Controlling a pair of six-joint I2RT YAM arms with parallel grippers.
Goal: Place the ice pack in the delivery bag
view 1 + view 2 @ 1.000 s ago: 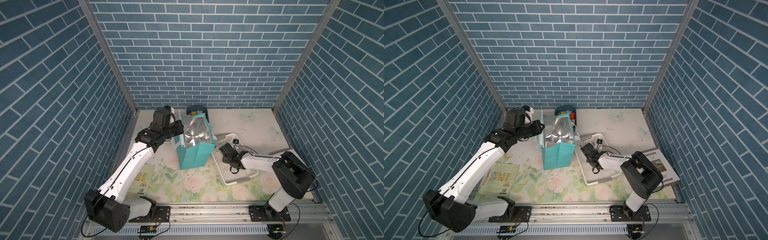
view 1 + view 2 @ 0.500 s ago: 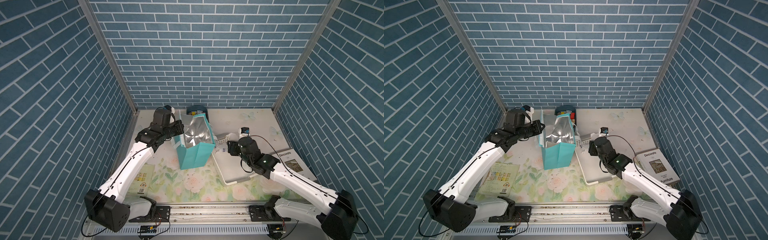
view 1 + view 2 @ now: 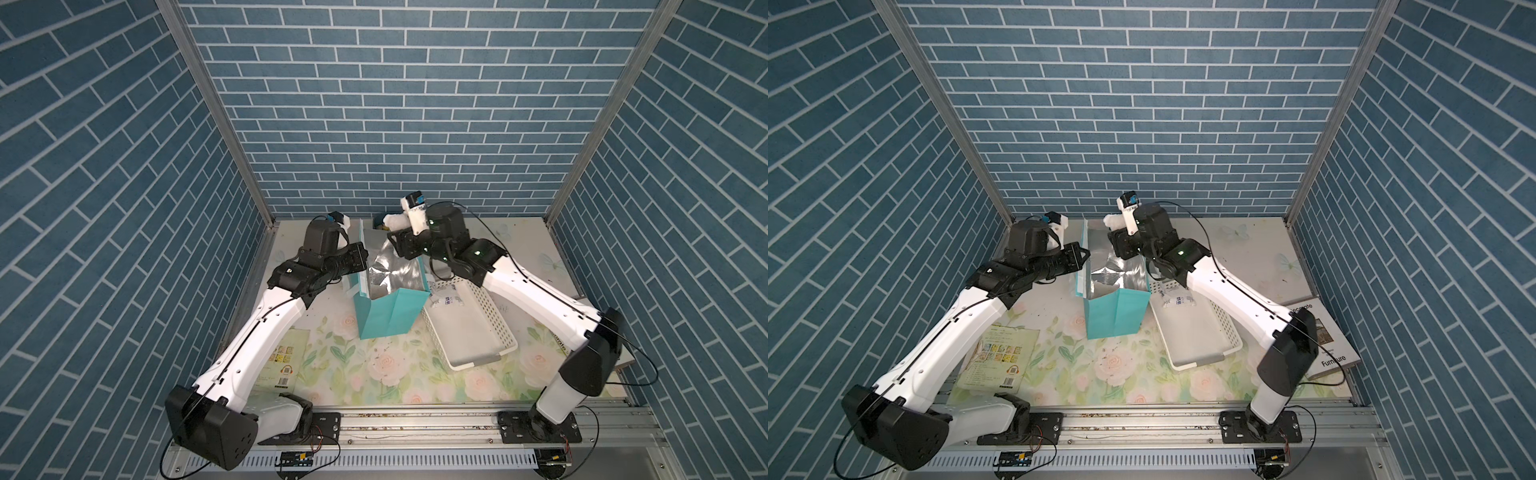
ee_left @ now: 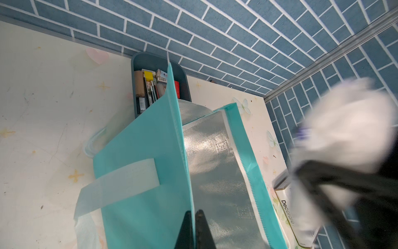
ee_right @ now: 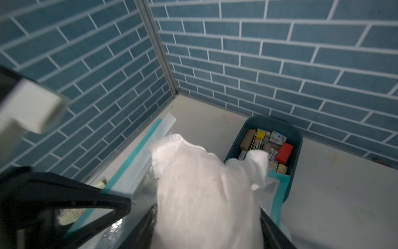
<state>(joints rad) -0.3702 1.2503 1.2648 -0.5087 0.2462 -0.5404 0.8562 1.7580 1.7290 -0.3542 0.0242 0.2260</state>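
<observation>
Two white robot arms meet over a tall teal delivery bag (image 3: 390, 309) standing upright on a floral table; the task looks about half done. The ice pack (image 5: 204, 189), a soft white pouch, is up in the air in the right gripper (image 5: 206, 228), whose fingers sit fairly wide apart around its bulk; it hangs just above the far end of the bag's open mouth, towards the back wall, and is not yet inside. The left gripper (image 4: 195, 217) is pinched tight on the rim of the bag's left wall, one finger on either side of it, holding the mouth open. What I judge is left: bring the pack down between the walls, let go, and draw the arm clear.

Inside the bag, the silver lining (image 3: 395, 274) shows creased and bare as far down as I can see; the very bottom is hidden. Just beside the bag, on its right, lies a white perforated basket (image 3: 509, 328); it holds one clear labelled packet (image 3: 446, 300) at the end nearest the bag, and the rest of its floor is bare. Behind the bag, against the back wall, a small dark blue bin (image 5: 271, 124) is packed with little boxes standing on end; among them is a red box (image 5: 284, 153).
</observation>
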